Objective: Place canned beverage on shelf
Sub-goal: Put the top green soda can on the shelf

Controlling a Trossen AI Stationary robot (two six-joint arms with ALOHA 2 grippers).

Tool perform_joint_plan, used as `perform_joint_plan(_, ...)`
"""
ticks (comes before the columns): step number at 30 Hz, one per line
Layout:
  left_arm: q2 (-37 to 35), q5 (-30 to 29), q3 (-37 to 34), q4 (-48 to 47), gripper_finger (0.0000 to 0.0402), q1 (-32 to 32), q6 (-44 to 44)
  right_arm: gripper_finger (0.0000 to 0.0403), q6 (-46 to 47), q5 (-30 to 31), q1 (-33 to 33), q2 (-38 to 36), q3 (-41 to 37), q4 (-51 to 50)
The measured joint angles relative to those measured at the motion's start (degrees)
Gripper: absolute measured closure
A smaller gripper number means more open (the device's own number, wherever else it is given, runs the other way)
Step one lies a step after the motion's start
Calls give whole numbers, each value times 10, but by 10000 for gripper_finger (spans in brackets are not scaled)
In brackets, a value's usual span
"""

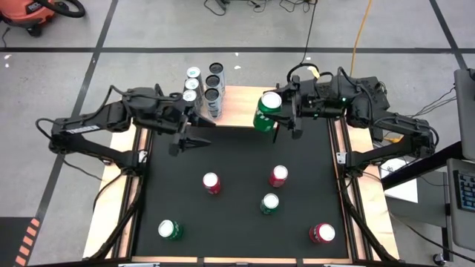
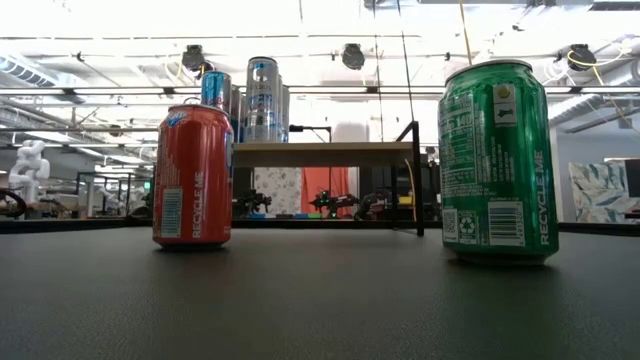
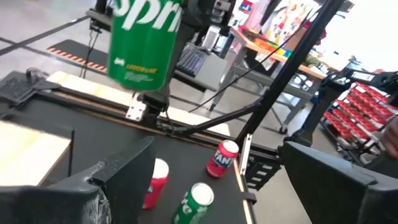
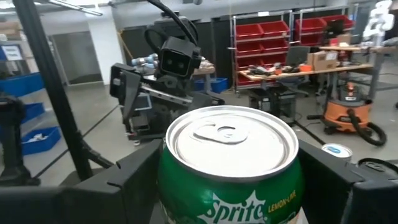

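My right gripper [image 1: 276, 111] is shut on a green Sprite can [image 1: 268, 110], held in the air over the right front part of the shelf [image 1: 237, 104]. The shelf is a light-wood board on thin black legs [image 2: 320, 152] at the table's far edge. Several cans [image 1: 204, 83] stand on their bases on its left end. My left gripper [image 1: 191, 142] hangs open with nothing between its fingers, just in front of the shelf's left end. In the left wrist view the held can [image 3: 146, 43] shows beyond my left gripper [image 3: 217, 149]. My right gripper pinches the Sprite can between its two fingers, one on each side of the can's wall [image 4: 166, 186] just below the top rim. The fingers [image 4: 118, 183] reach in about level from the table's right side. The can stands upright with its top up, lifted clear.
Several loose cans stand on the black tabletop [image 1: 237, 156]: red ones [image 1: 211, 182] [image 1: 278, 176] [image 1: 321, 233] and green ones [image 1: 270, 202] [image 1: 171, 229]. In the low view a red can [image 2: 193, 175] and a green can [image 2: 500, 160] stand in front of the shelf.
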Motion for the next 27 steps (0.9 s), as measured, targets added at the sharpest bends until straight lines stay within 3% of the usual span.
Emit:
perform_joint_plan(12, -25, -19, 0, -33, 49, -7, -6, 124, 2, -62, -44, 59, 11, 46)
perform_joint_plan(27, -31, -19, -1, -71, 49, -21, -30, 124, -23, -253, -183, 224, 126, 46)
